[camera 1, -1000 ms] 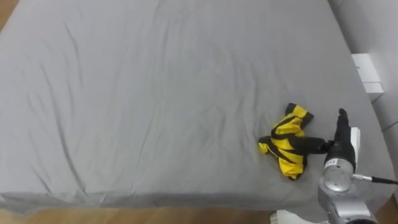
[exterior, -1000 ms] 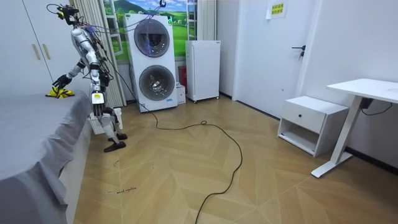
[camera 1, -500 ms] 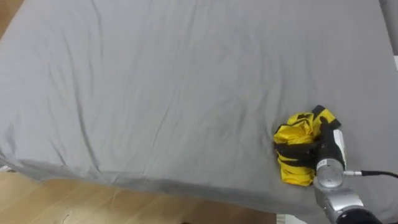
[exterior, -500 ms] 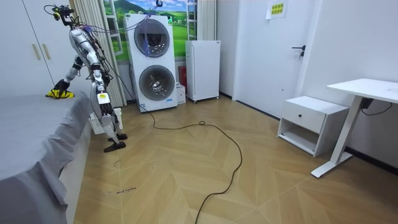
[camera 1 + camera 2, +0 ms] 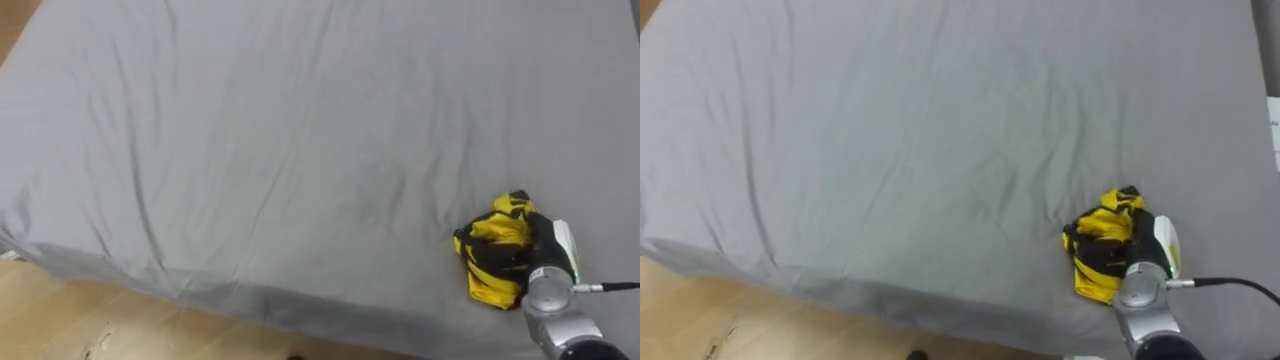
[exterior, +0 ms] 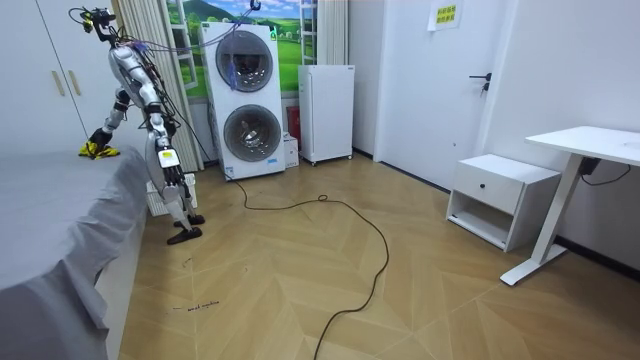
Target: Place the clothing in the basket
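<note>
A yellow and black garment (image 5: 492,256) lies bunched up on the grey bed sheet (image 5: 250,130), near the bed's near right edge. My right hand (image 5: 545,258) comes in from the lower right and its dark fingers are curled into the cloth. The same garment (image 5: 1095,245) and right hand (image 5: 1147,258) appear in the right eye view. In the room view I stand bent over the bed's edge, one arm stretched out to the garment (image 6: 97,151).
Wooden floor (image 5: 60,320) shows past the bed's near edge at the lower left. The room view has a stacked washer and dryer (image 6: 245,100), a white fridge (image 6: 327,112), a white nightstand (image 6: 497,197) and a desk (image 6: 590,150).
The garment, already bunched up a second ago, is now crumpled into a ball with my right hand's fingers closed into it. The eye views have shifted with the head.
</note>
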{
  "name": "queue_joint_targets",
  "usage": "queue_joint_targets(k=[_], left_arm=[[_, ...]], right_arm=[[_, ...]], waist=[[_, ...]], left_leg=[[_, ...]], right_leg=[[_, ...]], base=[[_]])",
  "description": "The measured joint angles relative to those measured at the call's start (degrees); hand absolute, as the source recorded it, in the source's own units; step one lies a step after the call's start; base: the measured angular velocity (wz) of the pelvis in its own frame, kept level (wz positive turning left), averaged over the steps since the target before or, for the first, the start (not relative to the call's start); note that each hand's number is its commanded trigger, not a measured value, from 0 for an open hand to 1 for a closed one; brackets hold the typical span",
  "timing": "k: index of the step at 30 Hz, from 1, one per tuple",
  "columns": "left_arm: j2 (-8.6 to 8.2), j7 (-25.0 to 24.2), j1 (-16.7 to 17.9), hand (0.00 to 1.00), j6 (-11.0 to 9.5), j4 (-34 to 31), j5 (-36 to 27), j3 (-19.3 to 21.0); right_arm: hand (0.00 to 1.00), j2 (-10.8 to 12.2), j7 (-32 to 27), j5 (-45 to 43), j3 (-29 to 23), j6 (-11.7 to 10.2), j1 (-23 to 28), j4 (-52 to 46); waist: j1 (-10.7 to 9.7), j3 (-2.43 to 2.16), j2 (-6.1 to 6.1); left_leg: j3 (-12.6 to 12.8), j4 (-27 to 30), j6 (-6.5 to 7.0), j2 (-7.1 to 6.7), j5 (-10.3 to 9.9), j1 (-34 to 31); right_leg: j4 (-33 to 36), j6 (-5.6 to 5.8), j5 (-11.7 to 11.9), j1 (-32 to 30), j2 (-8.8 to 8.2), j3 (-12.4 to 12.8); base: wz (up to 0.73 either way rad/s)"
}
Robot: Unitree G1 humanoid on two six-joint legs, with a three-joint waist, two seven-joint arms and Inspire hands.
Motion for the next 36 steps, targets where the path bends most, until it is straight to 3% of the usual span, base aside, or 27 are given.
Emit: queue_joint_targets(k=[8, 11, 15, 18, 20, 25, 29, 31, 36], left_arm=[[0.12, 0.05, -0.85, 0.00, 0.10, 0.67, -0.07, -0.90], [0.27, 0.08, -0.42, 0.00, 0.05, -0.45, -0.55, -0.96], [0.57, 0.80, 0.78, 0.00, 0.06, -2.20, 0.07, -0.61], [0.57, 1.36, 2.31, 0.00, -0.23, -4.29, 0.93, 0.21], [0.57, 2.00, 3.27, 0.00, -0.89, -6.07, 1.23, 1.87], [0.29, 2.18, 4.01, 0.00, -2.82, -9.08, 1.14, 7.44], [-0.28, 2.18, 3.78, 0.00, -2.84, -9.13, 1.24, 8.69], [-0.48, 2.04, 3.79, 0.00, -2.92, -9.40, 1.30, 8.69], [-1.10, 0.59, 4.15, 0.00, -2.41, -10.10, 1.80, 9.69]], right_arm=[[1.00, 0.27, 0.61, 0.91, 0.00, 1.06, 1.26, 0.58], [1.00, 0.22, 2.07, 1.88, 0.57, 1.94, 1.92, 0.07], [1.00, 0.25, 3.09, 2.65, 0.39, 3.14, 4.38, -2.74], [1.00, 0.37, 3.19, 2.62, -0.24, 4.81, 6.87, -7.21], [1.00, 0.35, 3.56, 2.48, -1.31, 4.80, 8.30, -11.71], [1.00, 0.20, 5.28, 2.35, -4.68, 4.54, 14.45, -23.75], [1.00, 0.20, 5.39, 1.98, -8.12, 4.57, 15.58, -26.94], [1.00, 0.17, 5.24, 1.87, -10.40, 4.57, 15.60, -28.75], [1.00, -0.23, 5.18, 1.86, -15.30, 4.97, 16.85, -30.94]], waist=[[-0.34, -0.12, 1.63], [-0.70, -0.26, 1.55], [-1.13, -0.77, 0.62], [-1.56, -0.99, -0.04], [-2.70, -0.93, -0.54], [-4.54, -1.15, -3.22], [-6.30, -1.20, -3.37], [-7.71, -1.04, -3.00], [-10.13, -1.24, -2.11]], left_leg=[[0.18, -0.44, 0.01, -0.09, 0.00, 1.39], [0.44, -0.79, 0.03, -0.24, 0.01, 2.54], [1.25, -2.41, 0.13, -0.31, 0.22, 4.43], [2.19, -4.46, 0.13, -0.34, 0.23, 7.78], [2.55, -5.55, 0.13, -0.37, 0.23, 9.81], [5.24, -7.73, 0.13, -0.32, 0.21, 15.76], [6.56, -8.19, 0.30, -0.23, 0.06, 18.61], [7.09, -8.20, 0.48, -0.17, -0.09, 19.40], [7.27, -8.19, 0.55, 0.02, -0.60, 20.99]], right_leg=[[-0.02, 0.01, -0.01, 1.16, -0.12, 0.04], [-1.76, 0.36, -0.26, 2.80, -0.02, 0.32], [-1.71, 0.41, -0.28, 3.63, -0.05, 1.36], [-1.76, 0.50, -0.33, 5.62, -0.11, 2.34], [-1.91, 0.61, -0.39, 7.06, -0.11, 2.82], [-2.89, 0.83, -0.52, 11.51, -0.04, 5.12], [-2.79, 1.13, -0.46, 13.34, -0.01, 7.67], [-2.72, 1.32, -0.35, 13.63, 0.08, 8.79], [-2.66, 1.45, -0.26, 14.50, 0.30, 10.55]], base=[[0.00], [-0.03], [-0.10], [-0.15], [-0.19], [-0.22], [-0.32], [-0.32], [-0.18]])
